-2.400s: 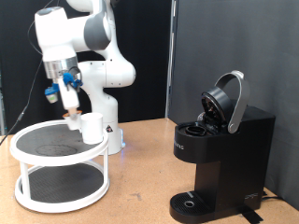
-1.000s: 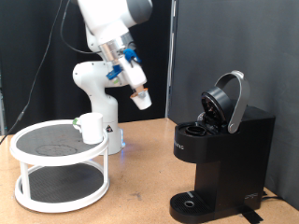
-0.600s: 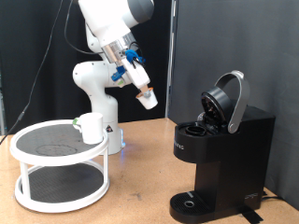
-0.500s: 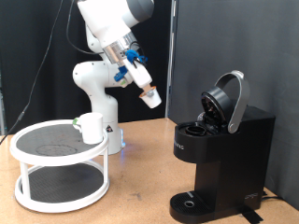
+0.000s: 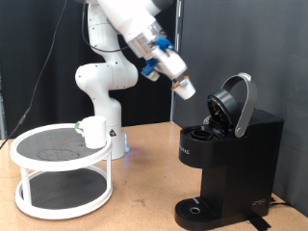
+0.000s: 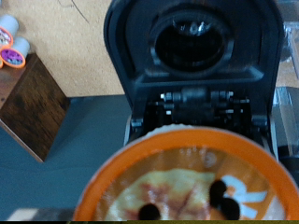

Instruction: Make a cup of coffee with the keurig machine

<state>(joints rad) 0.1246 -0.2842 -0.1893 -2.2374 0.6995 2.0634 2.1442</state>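
The black keurig machine [image 5: 229, 154] stands at the exterior view's right with its rounded lid [image 5: 236, 101] swung up and the pod chamber [image 5: 202, 133] exposed. My gripper [image 5: 181, 85] hangs in the air just to the upper left of the open lid, shut on a small coffee pod [image 5: 186, 90]. In the wrist view that pod [image 6: 187, 182] fills the lower part with its orange rim and printed foil, and the machine's open lid and chamber [image 6: 192, 42] lie beyond it. The white cup [image 5: 94, 131] sits on the round rack, far from the gripper.
A white two-tier round rack [image 5: 60, 171] stands at the exterior view's left, beside the robot's base [image 5: 108, 106]. The machine's drip tray [image 5: 197, 209] sits at its foot. Spare pods [image 6: 11, 49] on a brown block [image 6: 37, 103] show in the wrist view.
The gripper has carried the pod from above the rack across to the exterior view's right and upward, ending close to the machine's open lid. The cup and machine have not moved.
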